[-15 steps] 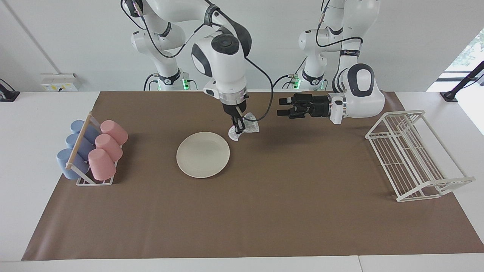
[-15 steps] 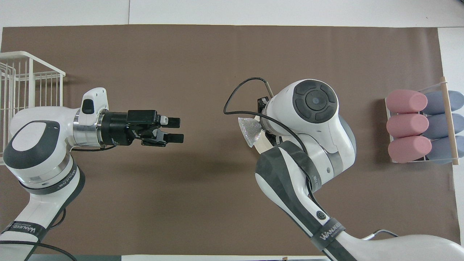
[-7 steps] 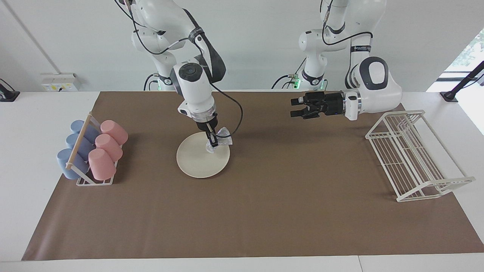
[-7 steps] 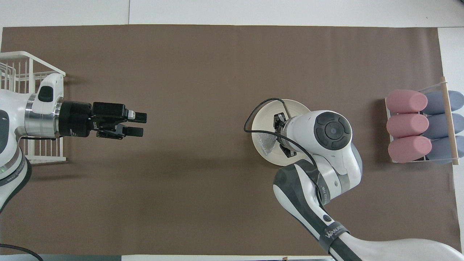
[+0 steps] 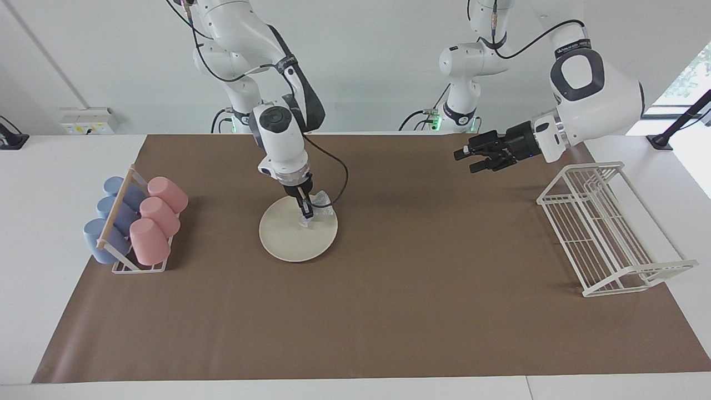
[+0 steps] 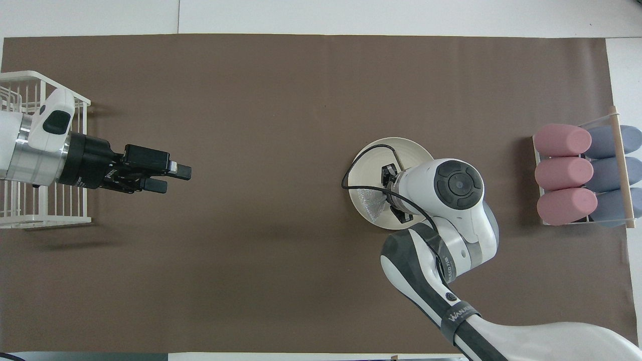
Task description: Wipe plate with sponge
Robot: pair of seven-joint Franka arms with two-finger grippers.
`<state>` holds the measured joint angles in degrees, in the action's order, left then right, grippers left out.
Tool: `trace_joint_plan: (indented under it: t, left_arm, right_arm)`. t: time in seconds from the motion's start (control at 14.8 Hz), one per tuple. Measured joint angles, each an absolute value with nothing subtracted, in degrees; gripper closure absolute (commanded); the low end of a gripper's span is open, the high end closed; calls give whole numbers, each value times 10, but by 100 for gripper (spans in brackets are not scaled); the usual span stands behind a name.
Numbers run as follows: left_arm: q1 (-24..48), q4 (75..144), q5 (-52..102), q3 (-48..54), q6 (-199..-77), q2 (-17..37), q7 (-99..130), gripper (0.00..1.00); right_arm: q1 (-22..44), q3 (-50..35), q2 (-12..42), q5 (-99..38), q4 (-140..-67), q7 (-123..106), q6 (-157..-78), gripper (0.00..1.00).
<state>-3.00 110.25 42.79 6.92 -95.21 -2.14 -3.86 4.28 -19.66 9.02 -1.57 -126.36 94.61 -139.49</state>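
Note:
The cream-white plate [image 5: 289, 240] [image 6: 365, 154] lies flat on the brown mat, toward the right arm's end of the table. My right gripper [image 5: 305, 215] [image 6: 389, 201] points down over the part of the plate nearer the robots. It is shut on the silvery mesh sponge [image 5: 319, 201] [image 6: 371, 205], whose lower edge rests on the plate. The right arm's wrist hides part of the plate in the overhead view. My left gripper [image 5: 466, 160] [image 6: 174, 179] hangs open and holds nothing, up in the air over bare mat beside the wire rack.
A white wire rack [image 5: 605, 233] [image 6: 30, 150] stands at the left arm's end of the table. A holder with pink and blue cups [image 5: 147, 219] [image 6: 564, 173] lying on their sides sits at the right arm's end. The brown mat [image 5: 389, 311] covers most of the table.
My right gripper carried the sponge from above the mat beside the plate onto the plate. The left arm drew back toward the wire rack, its gripper still open.

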Motion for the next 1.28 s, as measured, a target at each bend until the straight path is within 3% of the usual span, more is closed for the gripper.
trace_joint_plan:
  t: [0.41, 0.88, 1.28]
  left_arm:
    - [37, 1105, 270, 72, -1010, -21, 23, 0]
    - [41, 1109, 225, 67, -1030, -21, 45, 0]
    - [39, 1114, 193, 62, -1057, -21, 66, 0]
  right_arm:
    - [25, -196, 109, -17, -1269, 908, -1411, 100]
    - [-57, -197, 117, -23, -1269, 745, -1427, 100]
    - [-28, -199, 119, -30, -1269, 798, -1436, 100]
